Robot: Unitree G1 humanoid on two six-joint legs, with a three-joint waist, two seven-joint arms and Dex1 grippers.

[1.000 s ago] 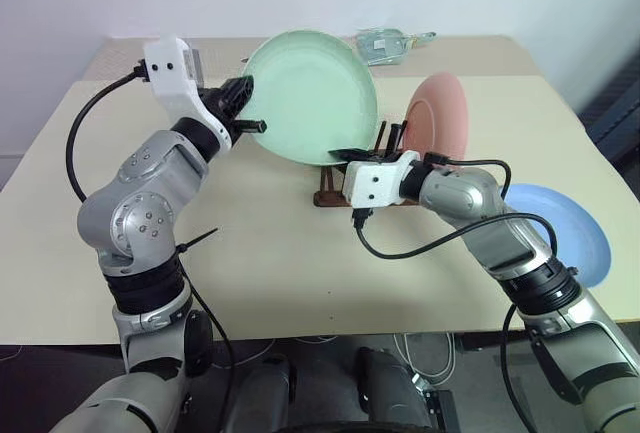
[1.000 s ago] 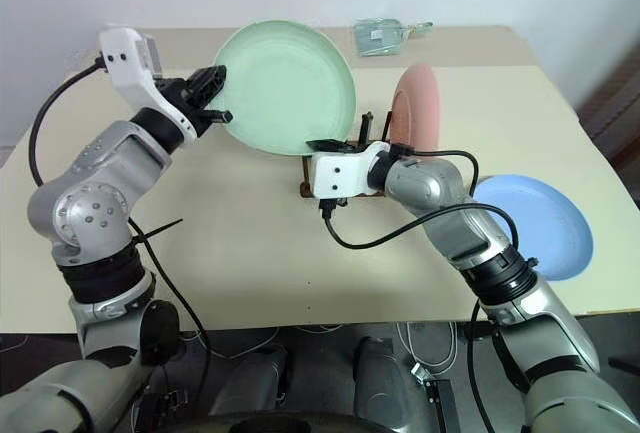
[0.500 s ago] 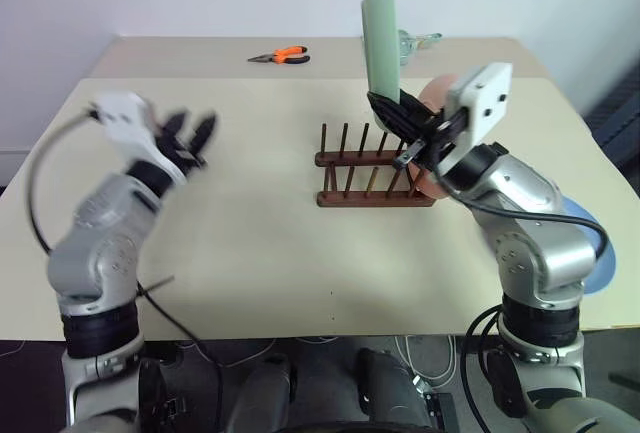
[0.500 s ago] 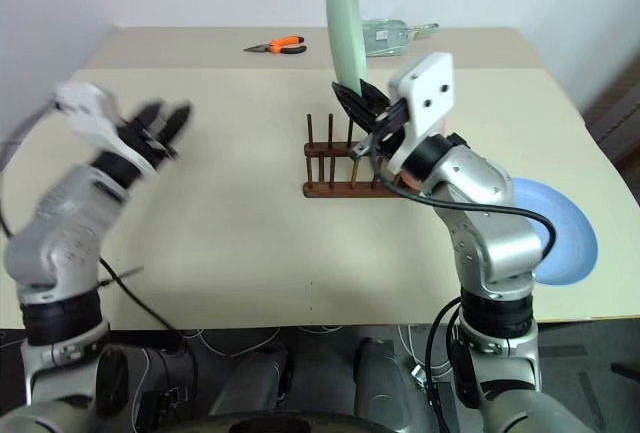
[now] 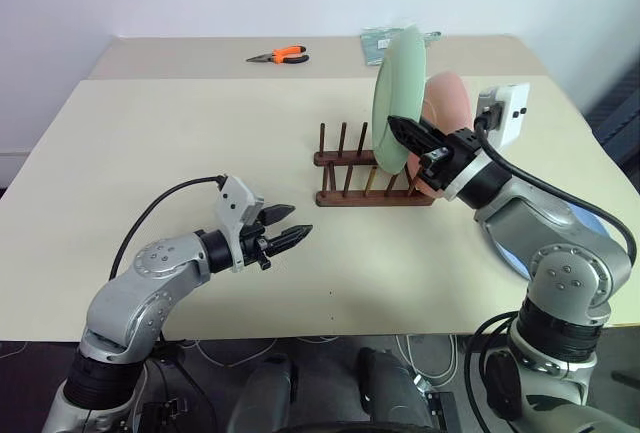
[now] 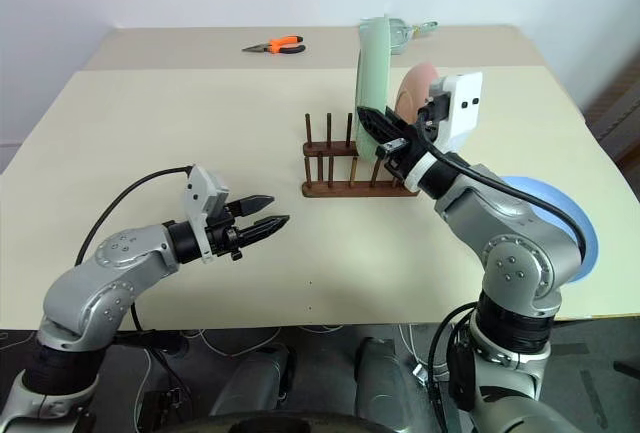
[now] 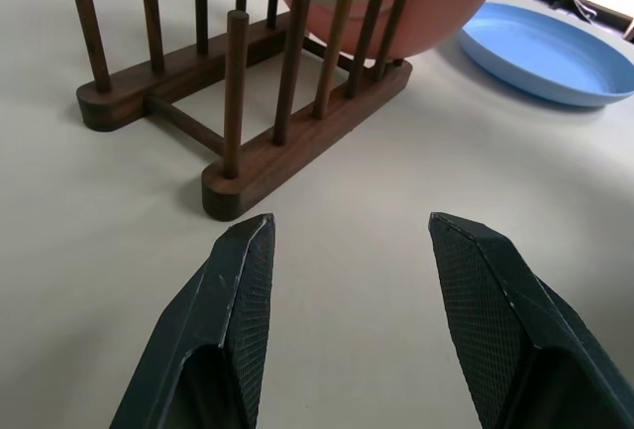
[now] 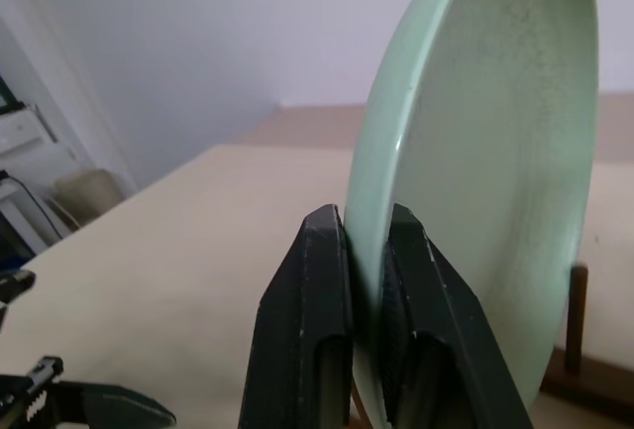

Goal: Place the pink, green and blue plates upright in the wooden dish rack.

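A pale beige table (image 5: pixel 200 133) stands against a white wall. On it sits the dark brown wooden peg rack (image 5: pixel 372 175). The right gripper (image 8: pixel 365 280) is clamped on the rim of the round mint green plastic plate (image 5: pixel 396 98), held upright over the rack's right end. The salmon pink plate (image 5: pixel 447 103) stands just behind it in the rack. The light blue plate (image 7: pixel 550 53) lies flat to the rack's right. The left gripper (image 5: pixel 283 240), fingers apart, hovers well left of the rack. Orange-handled pliers (image 5: pixel 279 55) lie far behind it.

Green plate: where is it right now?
In the eye views the green plate stands on edge over the right end of the rack, pinched at its rim by the right gripper, with the pink plate just behind it.
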